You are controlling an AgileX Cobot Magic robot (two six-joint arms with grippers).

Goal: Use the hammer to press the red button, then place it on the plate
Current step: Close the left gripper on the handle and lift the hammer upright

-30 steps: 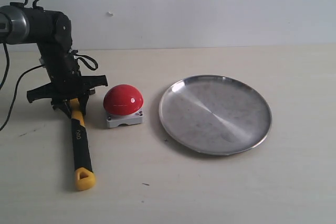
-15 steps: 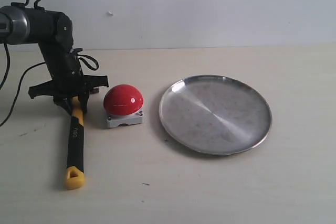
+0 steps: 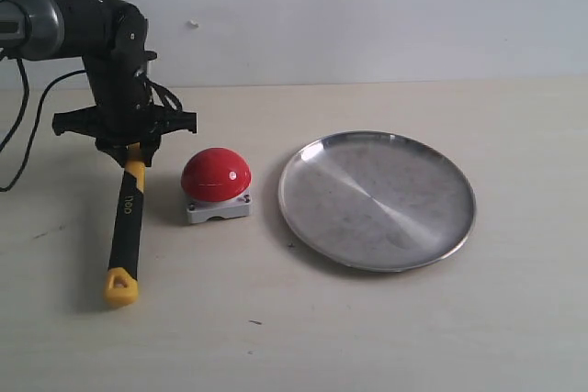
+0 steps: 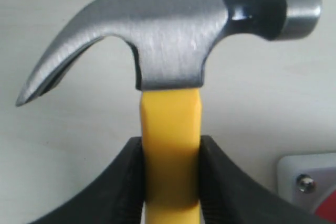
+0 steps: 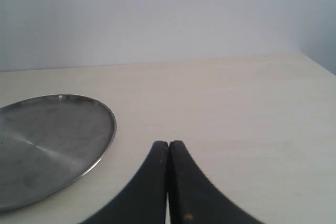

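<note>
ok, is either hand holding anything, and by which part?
The left hand grips the hammer by the yellow top of its handle, just below the head. The right hand is shut on nothing.

The left arm (image 3: 92, 25) angles down, left fingers (image 4: 123, 187) clamped on the hammer (image 4: 173, 51); right fingers (image 5: 157, 182) pressed together.

1. The hammer (image 3: 126, 227) has a short pale marking on the black part of its handle. In the exterior view its characters are too small and blurred to read.
2. The close left wrist view of the hammer's head and yellow neck shows no legible print.
3. No other text can be read.
</note>
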